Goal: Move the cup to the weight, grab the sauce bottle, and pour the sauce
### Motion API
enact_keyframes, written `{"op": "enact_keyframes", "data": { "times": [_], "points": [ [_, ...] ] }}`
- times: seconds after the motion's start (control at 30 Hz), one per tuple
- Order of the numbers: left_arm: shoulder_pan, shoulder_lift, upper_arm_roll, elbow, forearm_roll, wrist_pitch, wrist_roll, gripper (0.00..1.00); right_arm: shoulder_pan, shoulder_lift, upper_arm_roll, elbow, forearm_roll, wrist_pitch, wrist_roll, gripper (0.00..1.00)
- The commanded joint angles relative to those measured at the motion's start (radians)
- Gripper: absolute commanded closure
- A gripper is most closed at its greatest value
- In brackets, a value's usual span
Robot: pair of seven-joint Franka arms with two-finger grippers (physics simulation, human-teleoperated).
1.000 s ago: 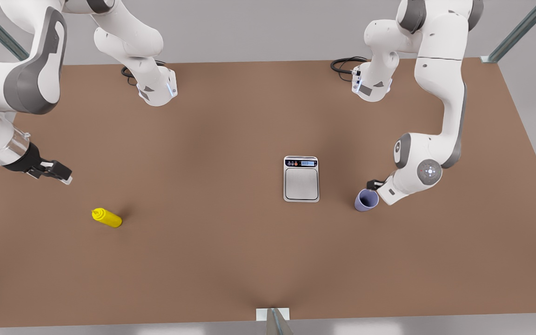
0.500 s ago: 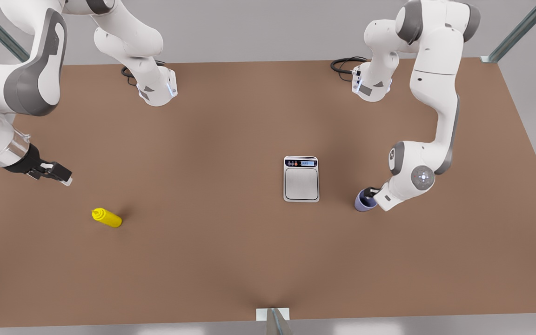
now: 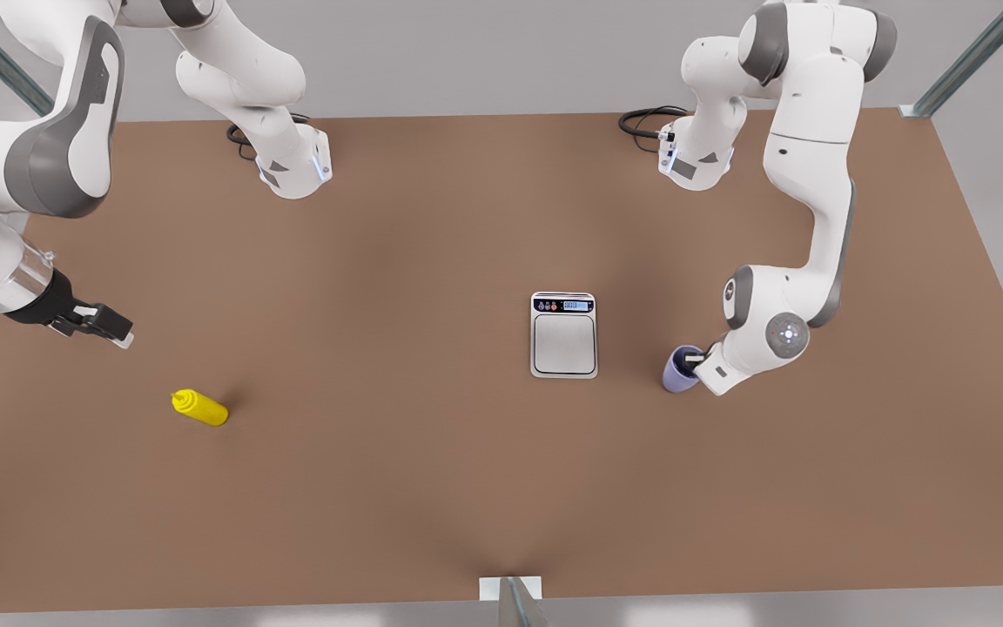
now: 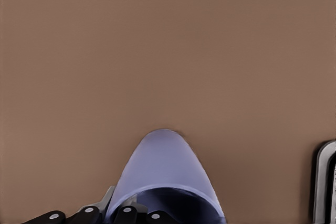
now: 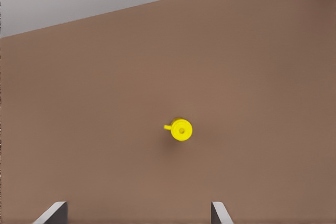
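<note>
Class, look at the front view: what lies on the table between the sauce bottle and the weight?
Nothing: in the front view only bare brown table separates the sauce bottle from the weight.

- A plain brown table carries everything.
- The silver-grey weight lies flat near its middle.
- The lavender cup stands just beside it, toward the front view's right.
- The yellow sauce bottle sits well apart, toward the front view's left.
- Both arm bases are mounted at the far edge.
</note>
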Motion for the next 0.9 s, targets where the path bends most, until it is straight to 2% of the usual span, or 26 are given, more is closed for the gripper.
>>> {"op": "enact_keyframes", "data": {
  "times": [0.0,0.13,0.2,0.23,0.27,0.3,0.37,0.43,0.5,0.53,0.6,0.67,0.77,0.87],
  "points": [
    [0.0,-0.002,0.0,0.006,-0.019,-0.016,0.002,0.79,0.0,0.0,0.0,0.0,0.0,0.0,0.0,0.0],
    [-0.034,-0.048,0.0,0.021,-0.059,-0.092,-0.043,0.79,-0.001,0.001,0.0,0.015,0.012,-0.002,0.011,0.0],
    [-0.133,-0.055,0.0,0.039,-0.06,-0.103,-0.262,0.79,-0.024,0.141,-0.003,0.192,0.109,-0.066,0.357,0.0],
    [-0.155,-0.054,-0.012,0.056,-0.062,-0.104,-0.35,0.79,-0.067,0.172,-0.003,0.212,0.204,-0.067,0.471,0.0],
    [-0.163,-0.038,-0.051,0.111,-0.06,-0.179,-0.429,0.79,-0.162,0.216,-0.003,0.213,0.425,-0.064,0.721,0.0],
    [-0.17,-0.029,-0.052,0.141,-0.059,-0.241,-0.431,0.79,-0.218,0.259,-0.003,0.213,0.545,-0.057,0.853,0.0],
    [-0.195,-0.026,-0.054,0.144,-0.06,-0.282,-0.433,0.79,-0.304,0.356,-0.002,0.198,0.776,-0.092,0.859,0.0],
    [-0.209,-0.028,-0.057,0.142,-0.102,-0.261,-0.431,0.79,-0.311,0.411,-0.002,0.174,0.873,-0.095,0.858,0.0],
    [-0.218,-0.029,-0.057,0.142,-0.14,-0.233,-0.431,0.79,-0.408,0.512,-0.002,0.16,0.959,-0.205,0.836,0.0],
    [-0.227,-0.026,-0.057,0.142,-0.14,-0.215,-0.431,0.79,-0.428,0.541,-0.012,0.14,0.973,-0.262,0.7,0.0],
    [-0.229,-0.017,-0.057,0.142,-0.142,-0.213,-0.429,0.79,-0.419,0.571,-0.06,0.086,0.982,-0.328,0.641,0.0],
    [-0.235,-0.008,-0.054,0.142,-0.142,-0.192,-0.431,0.79,-0.426,0.675,-0.112,0.089,1.037,-0.379,0.508,0.0],
    [-0.252,-0.022,-0.057,0.142,-0.168,-0.208,-0.449,0.79,-0.475,0.79,-0.115,0.109,1.083,-0.416,0.491,0.0],
    [-0.262,-0.015,-0.057,0.142,-0.171,-0.202,-0.454,0.79,-0.485,0.841,-0.114,0.109,1.128,-0.41,0.431,0.0]
  ]
}}
